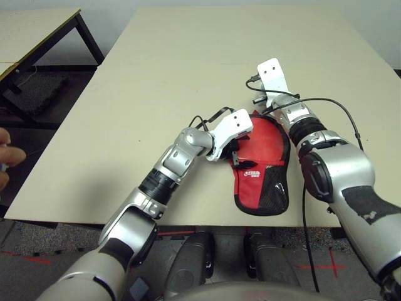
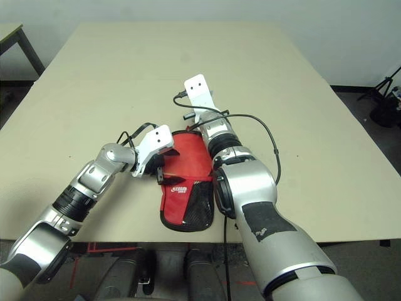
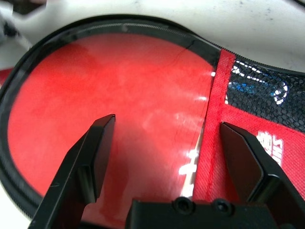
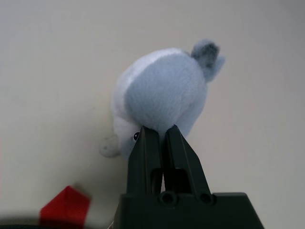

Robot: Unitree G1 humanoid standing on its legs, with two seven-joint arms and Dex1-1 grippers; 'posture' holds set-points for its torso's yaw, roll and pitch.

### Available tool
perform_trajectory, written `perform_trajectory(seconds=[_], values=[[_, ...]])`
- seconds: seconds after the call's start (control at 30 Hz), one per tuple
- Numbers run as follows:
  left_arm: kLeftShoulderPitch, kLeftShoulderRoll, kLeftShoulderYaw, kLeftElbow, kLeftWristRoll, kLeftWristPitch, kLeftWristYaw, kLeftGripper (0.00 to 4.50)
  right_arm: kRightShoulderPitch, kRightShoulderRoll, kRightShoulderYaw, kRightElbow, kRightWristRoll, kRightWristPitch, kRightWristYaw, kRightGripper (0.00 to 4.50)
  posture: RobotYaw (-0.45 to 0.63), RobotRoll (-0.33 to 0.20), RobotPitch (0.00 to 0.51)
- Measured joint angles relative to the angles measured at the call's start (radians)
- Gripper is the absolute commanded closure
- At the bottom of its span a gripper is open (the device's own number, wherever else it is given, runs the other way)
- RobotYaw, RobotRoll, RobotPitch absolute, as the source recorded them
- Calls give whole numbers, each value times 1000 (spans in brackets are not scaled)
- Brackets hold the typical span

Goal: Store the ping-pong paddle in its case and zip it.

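At the far left edge of the head view, a person's hand (image 1: 4,157) shows beside the bench (image 1: 156,75), off its left side. A second, darker-framed table (image 1: 37,31) stands further back on the left, apart from the bench.

The robot's left arm reaches in from the lower left, its white wrist bracket sitting over the left edge of the case (image 1: 263,169). The left tool (image 3: 164,157) is released, its two black fingers (image 3: 93,162) spread wide and hovering close over the case. Through the wrist camera, one finger hangs over the round red face and the other over the red seam strip beside the black mesh pocket (image 3: 257,83). Whether the fingertips touch the fabric cannot be told.

The case lies flat near the bench's front edge, in the middle, its round end pointing away from the robot and its narrow end, with the mesh pocket and white logo (image 1: 252,174), toward the robot. Black zipper edging runs round its rim. The paddle's red face can be made out through the case's clear window in the head view.

On the right, the right arm stretches forward past the case's right side. The right tool (image 4: 164,138) is clenched, fingers pressed together, with a bit of plush pinched between them. Its tips lie right at a small grey and white plush toy (image 4: 162,100) resting on the bench beyond the case.
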Motion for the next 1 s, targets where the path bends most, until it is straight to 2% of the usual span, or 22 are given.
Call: perform_trajectory(seconds=[0.37, 0.53, 1.0], values=[[-74, -71, 3, 206, 4, -137, 6, 0, 1, 15, -42, -6, 43, -37, -42, 4477, 20, 0, 188], [-79, -96, 9, 265, 8, -149, 19, 0, 6, -1, -39, -7, 42, -43, -65, 4477, 10, 0, 200], [-56, -107, 19, 235, 5, -111, 60, 0, 38, -27, 26, -25, -6, -59, -115, 4477, -3, 0, 218]])
